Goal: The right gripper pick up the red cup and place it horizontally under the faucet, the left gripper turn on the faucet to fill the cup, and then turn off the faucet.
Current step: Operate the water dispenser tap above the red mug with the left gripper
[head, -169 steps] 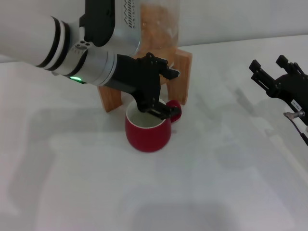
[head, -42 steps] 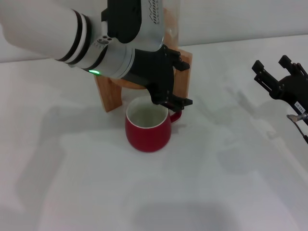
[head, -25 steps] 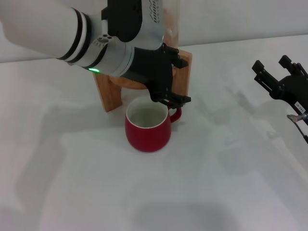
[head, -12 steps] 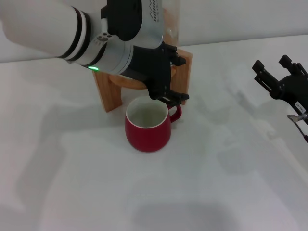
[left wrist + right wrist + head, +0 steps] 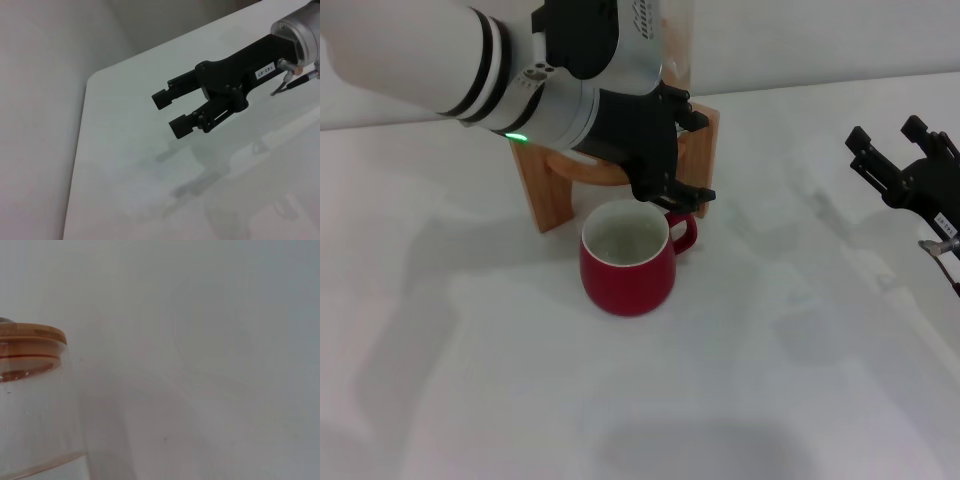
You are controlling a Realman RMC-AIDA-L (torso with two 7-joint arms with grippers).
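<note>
Head view: left gripper [image 5: 672, 192] hovers just above the red cup [image 5: 626, 258], fingers wide open, holding nothing; right gripper [image 5: 892, 155] waits well apart, fingers spread, empty.

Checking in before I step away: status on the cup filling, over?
Left claw over rim of the red cup, by the wooden stand. Right claw open, empty, off to the right. Cup upright on the table; faucet hidden behind left claw.

"143-07" on right gripper [image 5: 182, 109]
</note>
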